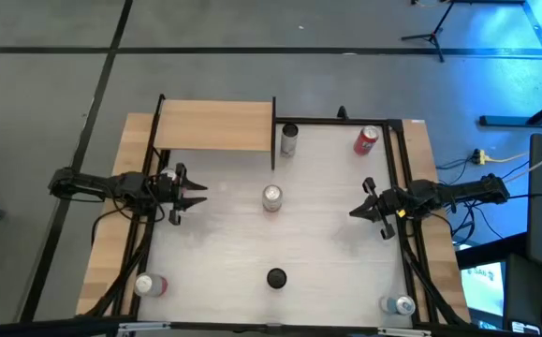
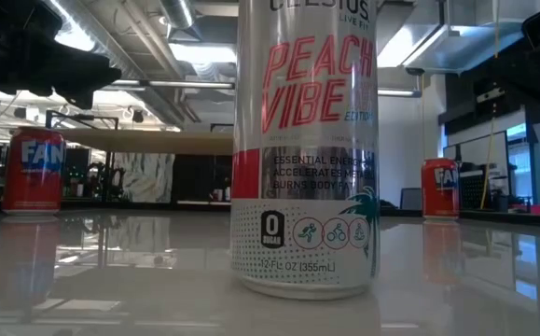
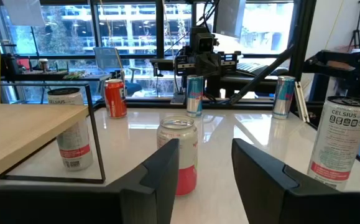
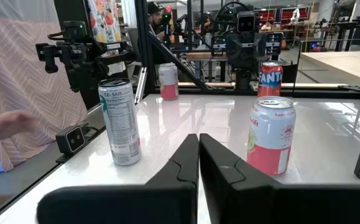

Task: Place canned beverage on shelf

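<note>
The pink-and-white canned beverage (image 1: 271,197) stands upright mid-table, ungrasped, apparently the left gripper's (image 1: 194,195) target since its slightly parted, empty fingers face it, the shelf (image 1: 216,124) lies beyond, and the right gripper (image 1: 359,211) waits pressed together.

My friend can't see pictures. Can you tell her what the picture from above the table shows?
A white table seen from above, with a pink can standing in the middle between two dark robot arms. The left gripper and right gripper point toward it, neither holding anything. A small wooden shelf sits at the far left corner, and other cans stand around the edges.
</note>
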### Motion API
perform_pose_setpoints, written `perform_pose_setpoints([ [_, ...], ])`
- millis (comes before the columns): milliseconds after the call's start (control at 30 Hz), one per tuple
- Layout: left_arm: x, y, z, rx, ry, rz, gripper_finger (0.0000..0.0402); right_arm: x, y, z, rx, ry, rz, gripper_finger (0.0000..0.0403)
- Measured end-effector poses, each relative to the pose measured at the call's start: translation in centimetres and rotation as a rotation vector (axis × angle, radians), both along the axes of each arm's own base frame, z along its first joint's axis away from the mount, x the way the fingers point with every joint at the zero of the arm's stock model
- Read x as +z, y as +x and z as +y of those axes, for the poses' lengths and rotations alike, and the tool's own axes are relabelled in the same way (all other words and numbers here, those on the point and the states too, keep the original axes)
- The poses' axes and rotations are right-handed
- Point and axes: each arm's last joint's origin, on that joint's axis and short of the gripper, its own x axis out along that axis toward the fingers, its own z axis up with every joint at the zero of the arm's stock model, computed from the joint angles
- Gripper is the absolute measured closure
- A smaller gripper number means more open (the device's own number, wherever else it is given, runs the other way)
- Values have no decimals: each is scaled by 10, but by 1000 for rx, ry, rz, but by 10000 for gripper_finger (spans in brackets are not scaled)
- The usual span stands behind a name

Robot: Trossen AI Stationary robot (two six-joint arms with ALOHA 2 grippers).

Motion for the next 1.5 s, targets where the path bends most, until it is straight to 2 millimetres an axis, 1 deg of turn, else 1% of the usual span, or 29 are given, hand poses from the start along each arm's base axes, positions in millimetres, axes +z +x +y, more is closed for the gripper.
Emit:
perform_pose_setpoints([
  [567, 0, 0, 0, 0, 0, 0, 262, 0, 0, 0, 0, 0, 0, 393],
  [800, 2, 0, 2, 72, -5, -15, 262, 0, 0, 0, 0, 0, 0, 393],
  [967, 3, 0, 2, 67, -8, -31, 262, 0, 0, 0, 0, -3, -1, 393],
  [1033, 7, -1, 3, 95, 0, -70, 262, 0, 0, 0, 0, -2, -3, 393],
  [1100, 14, -2, 4, 128, 15, -143, 262, 1, 0, 0, 1, 0, -11, 393],
  [1200, 25, -5, 4, 130, -7, -253, 262, 2, 0, 0, 1, 4, -24, 393],
  [1333, 37, -10, 6, 202, 67, -370, 262, 4, 0, -1, -25, 8, -41, 393],
  [1500, 40, -12, 7, 247, 70, -394, 262, 10, 0, -2, -80, 24, -103, 393],
])
